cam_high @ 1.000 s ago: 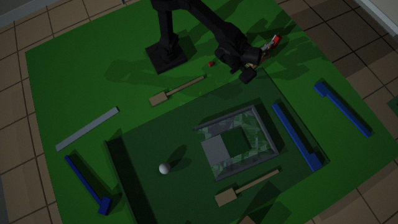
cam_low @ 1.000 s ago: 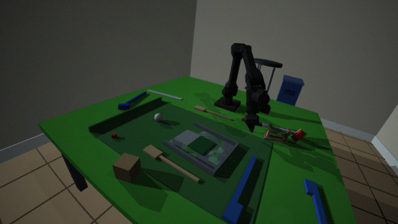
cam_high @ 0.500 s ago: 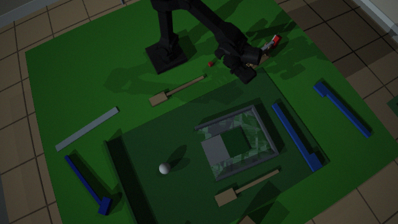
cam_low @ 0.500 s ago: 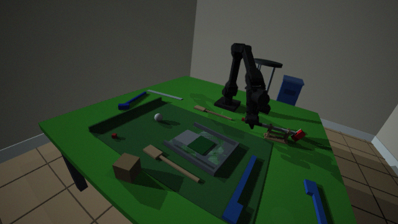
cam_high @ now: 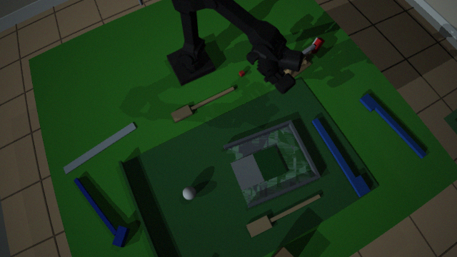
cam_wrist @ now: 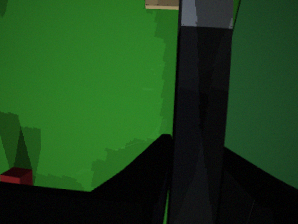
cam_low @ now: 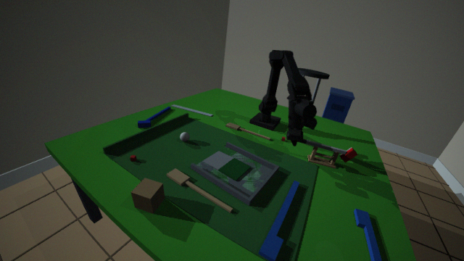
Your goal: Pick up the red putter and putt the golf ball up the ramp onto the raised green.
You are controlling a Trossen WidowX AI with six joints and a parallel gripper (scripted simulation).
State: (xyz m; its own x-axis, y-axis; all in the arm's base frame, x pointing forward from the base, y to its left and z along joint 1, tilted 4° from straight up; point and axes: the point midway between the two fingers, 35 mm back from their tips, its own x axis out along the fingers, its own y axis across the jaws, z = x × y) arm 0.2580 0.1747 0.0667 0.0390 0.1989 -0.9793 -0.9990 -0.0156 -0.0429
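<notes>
The red putter [cam_high: 318, 43] [cam_low: 349, 154] lies with its grey shaft over a small wooden stand [cam_low: 322, 164] [cam_wrist: 162, 4], its red head past the stand's far side. My gripper [cam_low: 294, 140] [cam_wrist: 183, 144] is shut on the putter's black handle, which runs between the fingers in the wrist view. The white golf ball [cam_high: 189, 193] [cam_low: 184, 136] rests on the dark green mat, in front of the grey ramp [cam_high: 247, 172] [cam_low: 215, 159]. The raised green [cam_high: 270, 162] [cam_low: 235, 169] adjoins the ramp's top, with grey walls around it on three sides. The fingertips are hidden in the top view.
A red cube [cam_high: 241, 73] [cam_low: 283, 138] [cam_wrist: 17, 176] and a wooden mallet [cam_high: 182, 113] [cam_low: 233, 126] lie near the arm. Another mallet [cam_high: 259, 226] and blue clubs [cam_high: 343, 158] [cam_high: 398, 128] lie around the ramp. A long dark wall [cam_low: 145, 135] stands behind the ball. A brown block [cam_low: 148, 195] stands near the edge.
</notes>
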